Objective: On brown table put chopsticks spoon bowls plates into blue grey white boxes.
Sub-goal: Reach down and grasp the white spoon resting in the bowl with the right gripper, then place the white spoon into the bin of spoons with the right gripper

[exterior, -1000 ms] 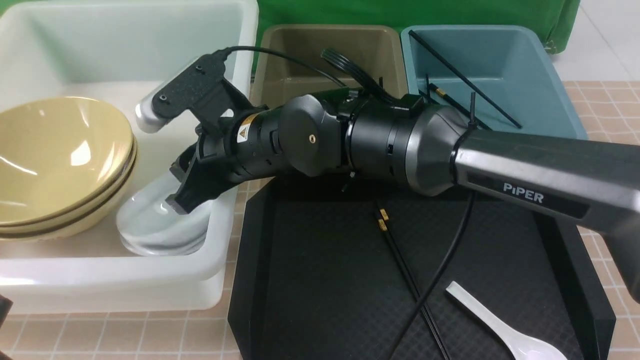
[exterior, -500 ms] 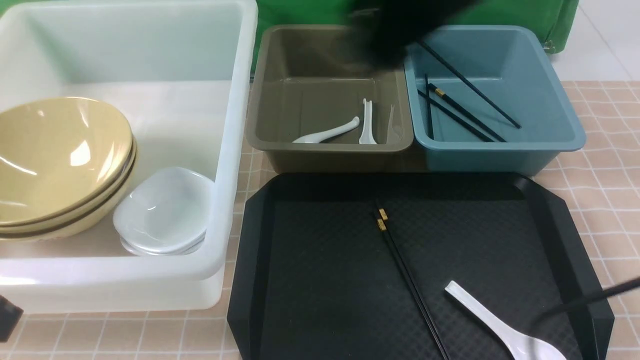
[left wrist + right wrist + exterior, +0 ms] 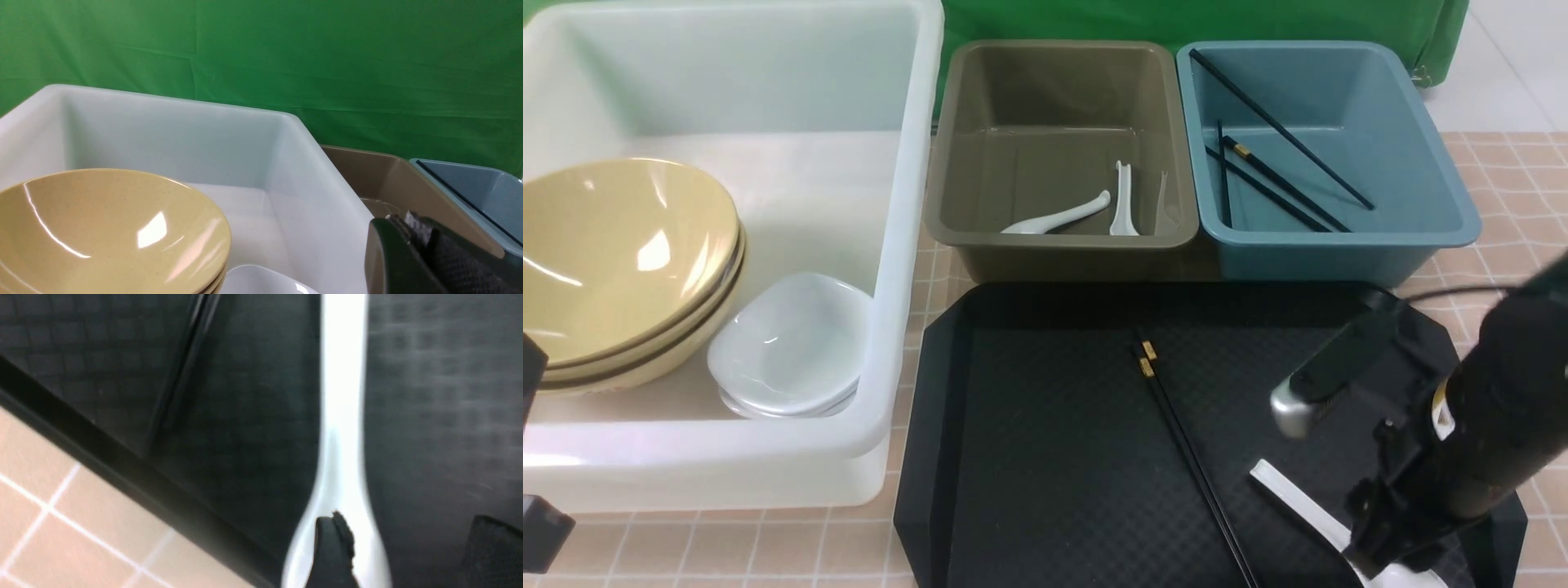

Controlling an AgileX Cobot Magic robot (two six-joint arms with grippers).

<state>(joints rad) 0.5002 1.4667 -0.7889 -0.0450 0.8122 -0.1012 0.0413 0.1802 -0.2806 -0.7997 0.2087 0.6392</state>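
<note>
A white spoon point(image 3: 1290, 498) lies on the black tray point(image 3: 1054, 457) at its near right. My right gripper point(image 3: 1376, 551) hangs open over the spoon's scoop end; in the right wrist view one finger point(image 3: 333, 547) overlaps the spoon point(image 3: 343, 396) and the other stands apart. A pair of chopsticks point(image 3: 1184, 449) lies mid-tray. Stacked bowls point(image 3: 621, 261) and plates point(image 3: 788, 347) sit in the white box point(image 3: 907, 245). Two spoons point(image 3: 1062, 219) lie in the grey box point(image 3: 1054, 245), and more chopsticks point(image 3: 1274, 175) in the blue box point(image 3: 1429, 163). My left gripper point(image 3: 408, 220) is shut, beside the white box.
The brown table point(image 3: 1503, 180) shows around the tray and boxes. A green backdrop point(image 3: 1176, 20) hangs behind the boxes. The tray's raised rim point(image 3: 122, 465) runs close beside the spoon and chopsticks point(image 3: 184, 367) in the right wrist view.
My right arm left the white box, swung out of view, and came down over the spoon at the tray's near right. The plates stay in the white box.
</note>
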